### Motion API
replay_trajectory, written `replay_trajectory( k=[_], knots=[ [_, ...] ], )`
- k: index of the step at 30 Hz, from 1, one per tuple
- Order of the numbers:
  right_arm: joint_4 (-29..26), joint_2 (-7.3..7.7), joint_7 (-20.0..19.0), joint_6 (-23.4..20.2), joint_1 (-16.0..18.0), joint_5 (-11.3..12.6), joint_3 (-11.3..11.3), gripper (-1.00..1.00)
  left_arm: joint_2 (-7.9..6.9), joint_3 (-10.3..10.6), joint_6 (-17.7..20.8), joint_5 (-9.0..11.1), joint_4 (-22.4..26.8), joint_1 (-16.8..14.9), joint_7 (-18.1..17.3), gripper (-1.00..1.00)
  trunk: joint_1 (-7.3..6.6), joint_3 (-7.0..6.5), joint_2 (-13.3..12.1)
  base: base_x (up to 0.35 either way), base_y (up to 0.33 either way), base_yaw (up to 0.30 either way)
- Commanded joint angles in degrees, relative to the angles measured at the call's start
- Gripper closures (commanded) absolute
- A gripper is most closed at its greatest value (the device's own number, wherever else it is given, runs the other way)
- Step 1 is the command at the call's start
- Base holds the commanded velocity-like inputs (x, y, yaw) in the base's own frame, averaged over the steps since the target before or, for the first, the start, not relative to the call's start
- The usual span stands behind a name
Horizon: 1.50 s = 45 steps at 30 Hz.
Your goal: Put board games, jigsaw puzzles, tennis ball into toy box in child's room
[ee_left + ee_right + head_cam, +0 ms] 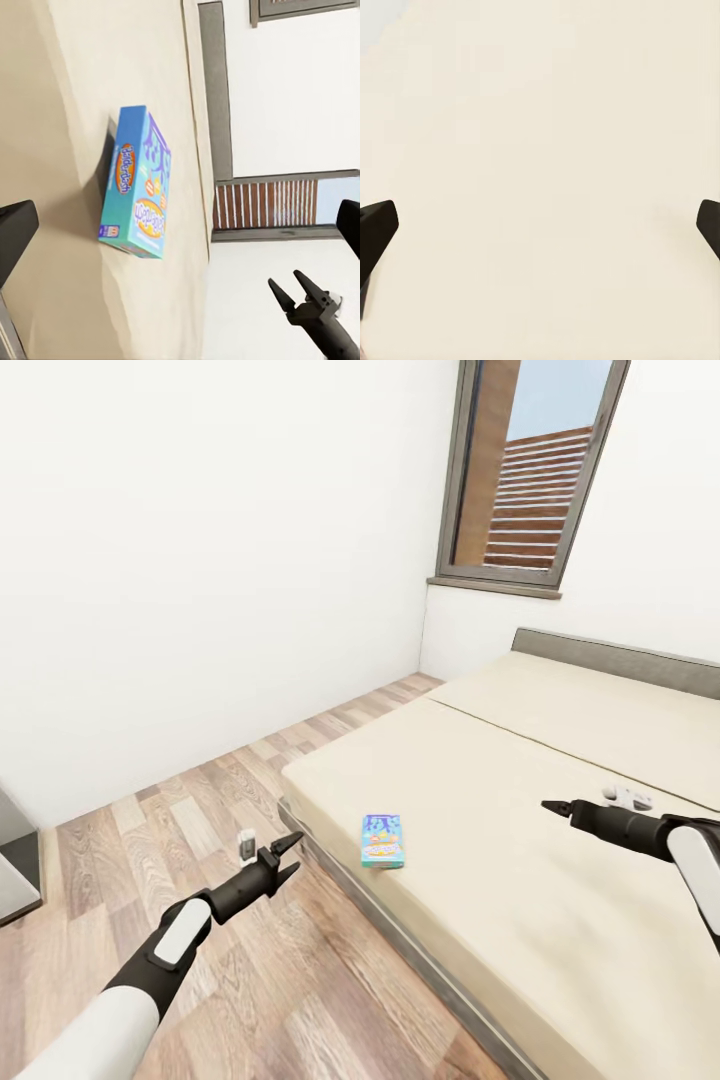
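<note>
One board game (382, 841), a small blue box, is seen lying flat on the bed (560, 760) near its floor-side edge. The left gripper (288, 857) is held spread and empty over the floor, just short of that edge; the right gripper (556, 807) hangs above the mattress, its fingertips spread wide in the right wrist view. Step judged: approach for pickup. A reach onto the box is called for next. The cover print is shown by the left wrist view.

Head camera high, facing down over bed (520, 800); left wrist looks low across it; right wrist perhaps close above mattress
</note>
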State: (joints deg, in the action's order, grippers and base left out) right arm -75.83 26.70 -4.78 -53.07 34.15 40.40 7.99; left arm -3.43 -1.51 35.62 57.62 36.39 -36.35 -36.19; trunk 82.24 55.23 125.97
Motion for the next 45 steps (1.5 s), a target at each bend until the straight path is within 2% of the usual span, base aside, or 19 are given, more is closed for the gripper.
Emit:
replay_trajectory(
  k=[1, 6, 13, 18, 26, 38, 45],
  knots=[
    [0.0, 0.0, -0.5, -0.3, 0.0, -0.4, 0.2, -1.0, 0.01, 0.1, 0.4, 0.2, 0.3, 0.1, -0.1, -1.0, -0.01, 0.05, 0.0, 0.0, 0.0, 0.0],
    [-0.5, -0.02, -0.5, -0.4, 0.0, -0.4, 0.9, -1.0, -0.04, 0.3, 0.3, 0.2, 1.8, 0.6, -0.3, -1.0, -0.01, 0.05, 0.0, 0.0, 0.0, 0.0],
    [-1.1, -0.05, -0.5, -1.5, -0.2, -0.5, 1.6, -1.0, -0.07, 0.6, 0.2, 0.2, 5.6, 2.7, -0.2, -1.0, 1.53, 1.31, 2.8, 0.0, 0.0, 0.0],
    [-1.3, -0.06, -0.5, -2.8, -0.3, -0.5, 1.8, -1.0, -0.08, 0.6, 0.3, 0.1, 6.4, 3.1, 0.0, -1.0, 2.63, 2.2, 4.8, 0.0, 0.0, 0.0],
    [-1.8, -0.06, -0.5, -3.9, -0.4, -0.5, 3.5, -1.0, -0.07, 0.7, 0.4, 0.1, 7.0, 3.4, 0.1, -1.0, 4.38, 3.64, 8.0, 0.0, 0.0, 0.0],
    [-2.2, -0.07, -0.5, -4.5, -0.5, -0.5, 4.5, -1.0, 0.31, 0.7, -0.4, -0.1, 6.9, 3.7, 0.2, -1.0, 4.38, 3.64, 8.0, 0.0, 0.0, -0.023],
    [-2.3, -0.07, -0.5, -4.6, -0.5, -0.5, 4.8, -1.0, 0.35, 0.6, -2.6, -0.1, 6.1, 3.9, 0.1, -1.0, 4.38, 3.64, 8.0, 0.0, 0.0, -0.184]
  ],
)
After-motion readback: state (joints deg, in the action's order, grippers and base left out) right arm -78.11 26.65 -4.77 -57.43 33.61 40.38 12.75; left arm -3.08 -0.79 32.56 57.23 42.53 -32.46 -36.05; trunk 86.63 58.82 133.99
